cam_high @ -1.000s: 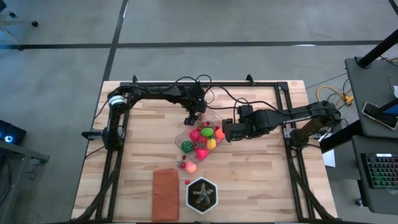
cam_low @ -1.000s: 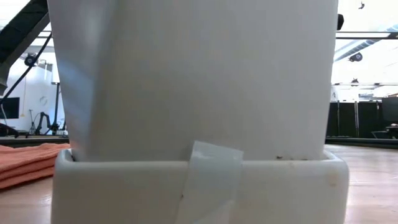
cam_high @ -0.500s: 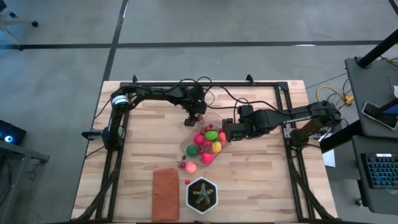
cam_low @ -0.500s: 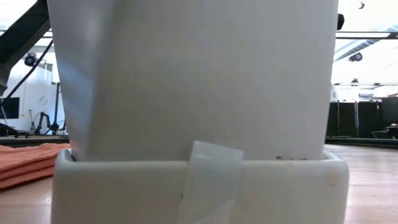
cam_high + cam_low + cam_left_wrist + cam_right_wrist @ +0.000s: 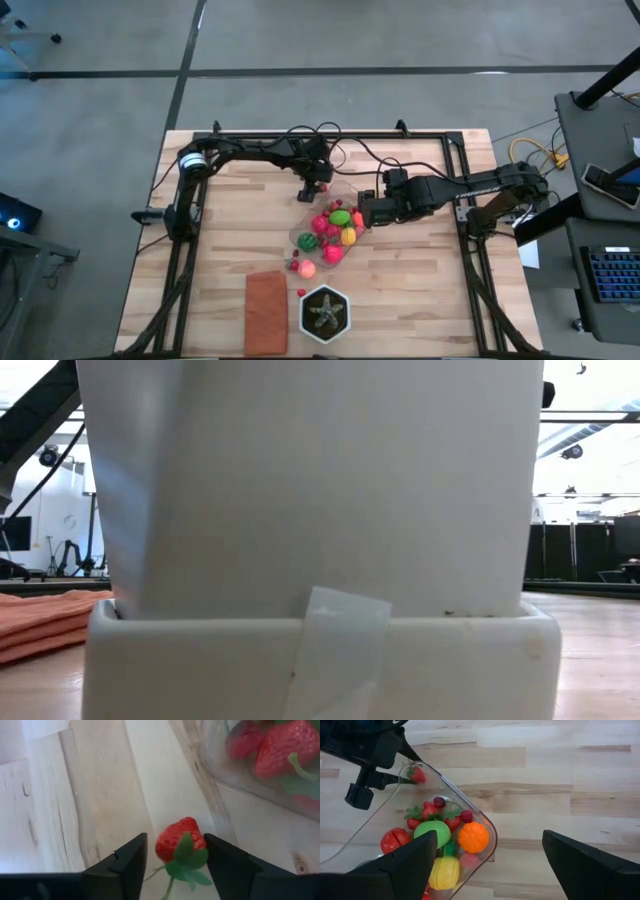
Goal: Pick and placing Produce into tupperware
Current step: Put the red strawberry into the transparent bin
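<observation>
Seen from above, a flat orange-brown pad (image 5: 265,311) lies near the front of the wooden surface (image 5: 420,290), with a white six-sided pot (image 5: 325,312) holding a green star-shaped plant just to its right. Behind them, a few small red pieces and a pale orange-pink fruit (image 5: 307,268) sit loose on the surface, just beside the near end of the clear container (image 5: 300,231).

The left hand (image 5: 314,189) hangs over the surface just off the container's far end. Its two dark fingers (image 5: 127,857) stand narrow around a red strawberry (image 5: 180,841) with a green leafy cap, one finger on each side; whether they are actually pressing it cannot be told.

The container rests at the middle of the surface, turned at an angle, and holds most of the produce: a striped dark green piece (image 5: 308,241), a lime-green fruit (image 5: 432,832), a yellow one (image 5: 443,871), an orange (image 5: 473,837), a red tomato (image 5: 394,840) and several strawberries.

The right hand (image 5: 362,212) sits at the container's right corner, its fingers (image 5: 405,865) spread wide and holding nothing.

At surface level, a white box fills the view.
</observation>
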